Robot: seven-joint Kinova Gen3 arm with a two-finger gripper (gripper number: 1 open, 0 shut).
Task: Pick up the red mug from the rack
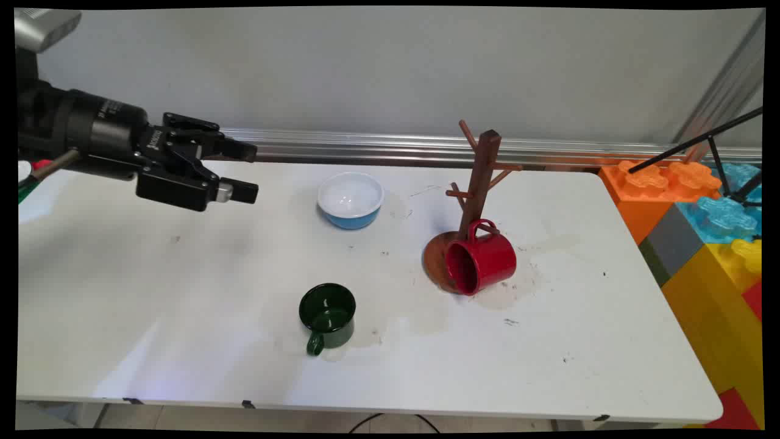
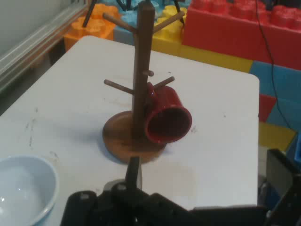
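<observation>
My gripper [image 1: 248, 172] hangs above the table's left side, pointing right, open and holding nothing. Closest to it is a blue bowl [image 1: 350, 200] with a white inside, a short way to its right. Farther right stands a brown wooden mug tree [image 1: 481, 177] on a round base, and a red mug [image 1: 481, 259] hangs by its handle from a low peg, tipped on its side. A dark green mug [image 1: 327, 314] sits upright near the front, handle toward the near edge. The hand view shows the mug tree [image 2: 142, 70] and red mug [image 2: 167, 117] ahead of the gripper [image 2: 207, 178], with the bowl [image 2: 23, 188] at lower left.
Big toy bricks [image 1: 701, 231] in orange, blue, yellow and red are stacked off the table's right end, with black tripod legs [image 1: 713, 143] over them. A metal rail [image 1: 365, 146] runs along the wall behind the white table [image 1: 183, 292].
</observation>
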